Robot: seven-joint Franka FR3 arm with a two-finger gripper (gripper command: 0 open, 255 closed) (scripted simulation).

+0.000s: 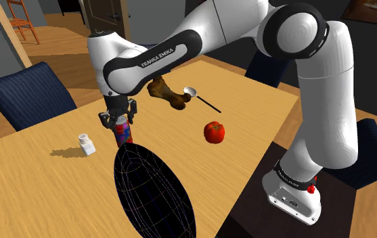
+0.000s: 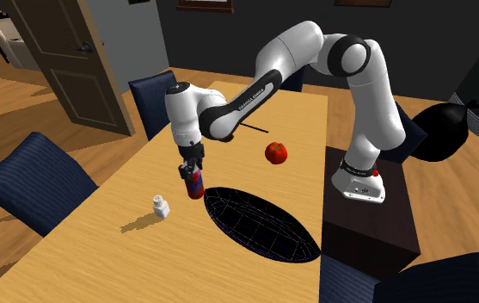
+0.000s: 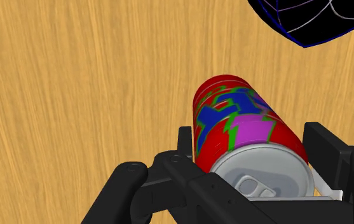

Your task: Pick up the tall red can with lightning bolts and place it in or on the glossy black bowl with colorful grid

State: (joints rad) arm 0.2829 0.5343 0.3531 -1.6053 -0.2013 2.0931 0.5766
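Pincer [image 1: 120, 120] points straight down over the pale wooden bench [image 1: 38, 182], its two black fingers closed on the tall red can with jagged blue, green and purple markings [image 3: 239, 124]. They clasp it on opposite sides just below its silver top. Gripping from above near the upper end holds the can upright and leaves its base free, which suits lowering it into a dish. The can hangs directly beneath the pincer, between the fingers. Whether its base has left the bench cannot be told.

A wide, glossy black bowl with thin coloured grid lines [image 1: 154, 196] lies on the bench close beside the pincer, on the side toward the arm's stand, so the carry looks short. A small white shaker [image 1: 86, 143] stands near the pincer on the opposite side, clear of that path.
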